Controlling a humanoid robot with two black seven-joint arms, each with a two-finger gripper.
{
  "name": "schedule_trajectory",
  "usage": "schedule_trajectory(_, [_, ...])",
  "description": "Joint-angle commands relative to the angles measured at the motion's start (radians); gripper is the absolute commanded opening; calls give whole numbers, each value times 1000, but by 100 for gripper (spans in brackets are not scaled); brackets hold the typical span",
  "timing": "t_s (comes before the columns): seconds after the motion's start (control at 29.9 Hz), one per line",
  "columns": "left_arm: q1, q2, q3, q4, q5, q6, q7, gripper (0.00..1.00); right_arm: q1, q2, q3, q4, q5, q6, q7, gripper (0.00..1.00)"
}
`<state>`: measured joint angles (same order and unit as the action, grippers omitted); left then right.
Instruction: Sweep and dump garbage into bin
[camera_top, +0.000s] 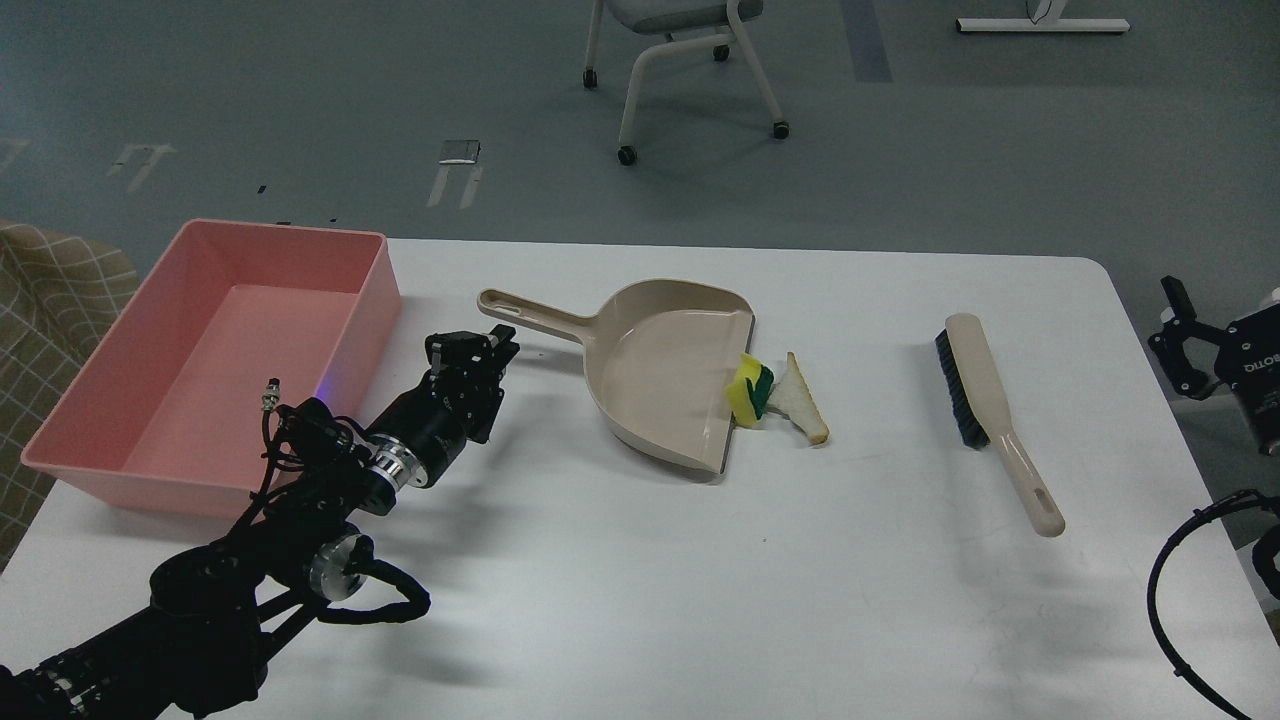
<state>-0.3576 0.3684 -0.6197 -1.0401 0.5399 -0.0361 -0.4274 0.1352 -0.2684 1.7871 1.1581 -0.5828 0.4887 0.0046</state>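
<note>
White tabletop (640, 600) fills the near half of the scene, bare and unobstructed from the front edge back to the tools. The left arm reaches in from the near left corner, and its left gripper (478, 352) hovers between the bin and the dustpan handle, close to the handle's tip; the fingers look slightly parted with nothing between them. The right gripper (1185, 340) sits off the table's right edge, fingers spread and empty (only part of that arm shows).

Mid-table, the beige dustpan (660, 375) lies flat, handle pointing left, open lip facing right. The yellow sponge (748, 388) with its green layer rests right on that lip, and the bread slice (808, 405) leans just beside it on the table, touching or nearly touching the sponge. Well to the right, with clear surface between, lies the brush (990, 410), bristles facing left, handle toward the near right.

The pink bin (372, 300) stands at the table's left side, nearly at the edge, nothing visible inside. Beyond the table's far edge, grey floor and the legs of a wheeled chair (690, 70).
</note>
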Motion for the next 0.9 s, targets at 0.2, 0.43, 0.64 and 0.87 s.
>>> schedule_trajectory(0.2, [-35, 6, 1, 18, 0, 1, 7, 63, -8, 0, 0, 18, 0, 0, 0, 100])
schedule_trajectory(0.43, [-92, -6, 46, 96, -1, 2, 10, 70, -12, -2, 3, 18, 0, 0, 0, 100])
schedule_trajectory(0.64, [-147, -32, 87, 161, -1, 1, 7, 73, -23, -2, 6, 18, 0, 0, 0, 100])
schedule_trajectory(0.87, [-192, -86, 101, 230, -1, -2, 10, 75, -23, -2, 6, 18, 0, 0, 0, 100])
